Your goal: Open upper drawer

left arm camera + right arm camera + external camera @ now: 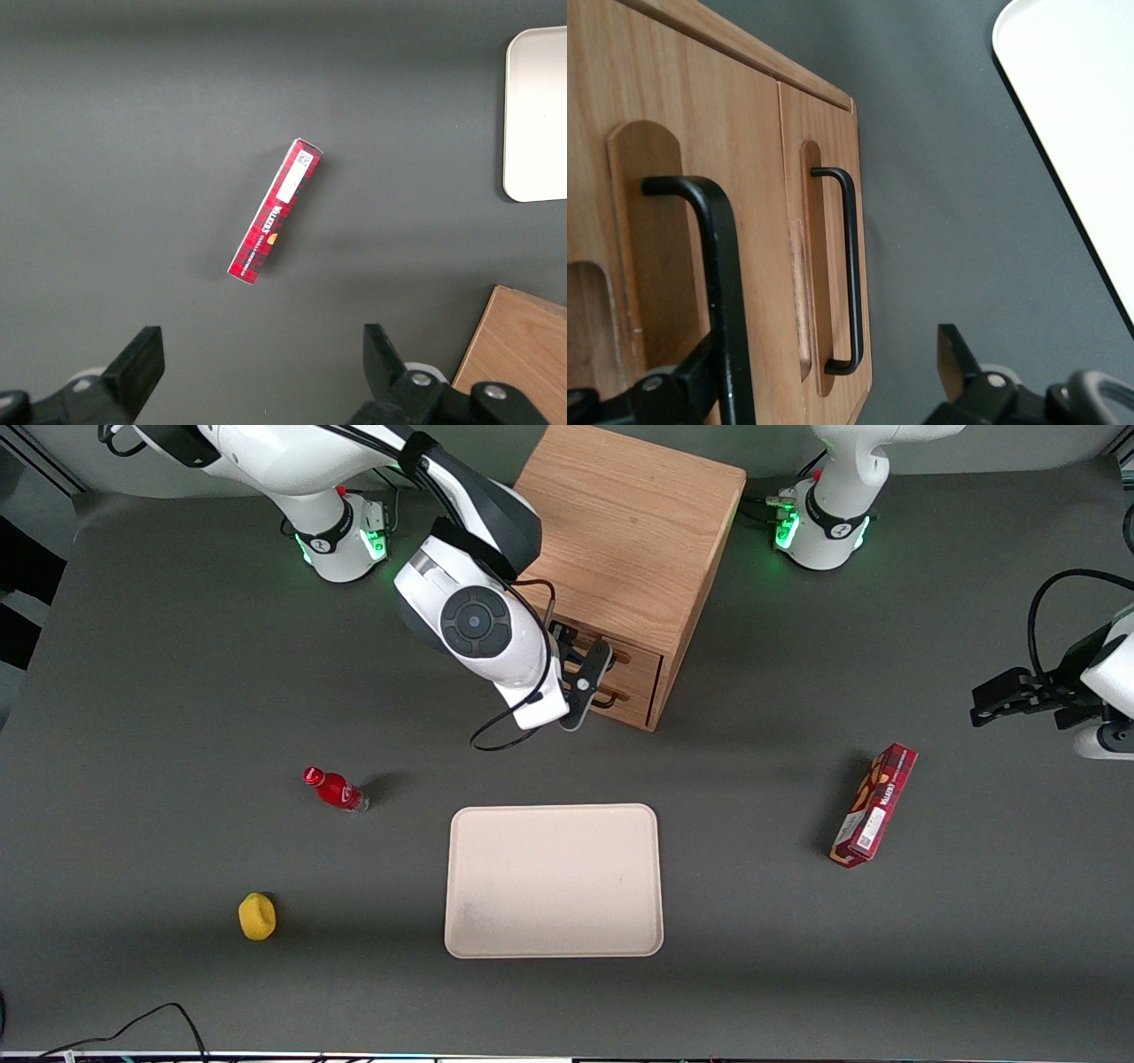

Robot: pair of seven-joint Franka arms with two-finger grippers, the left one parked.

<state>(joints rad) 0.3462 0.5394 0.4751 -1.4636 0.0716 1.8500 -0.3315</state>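
**Upper drawer at the moment of gripper approach**

The upper drawer (pixel 631 657) sat closed in the oak cabinet (pixel 625 531), above the lower drawer (pixel 824 266). The gripper (pixel 592 682) stood at the drawer fronts with fingers spread, one finger beside the upper handle (pixel 713 266), not clamped. A beige tray (pixel 554 881) lay on the counter (pixel 177 691), nearer the camera.

Tray (pixel 554 881); red bottle (pixel 336 789); lemon (pixel 257 916); biscuit box (pixel 874 804).
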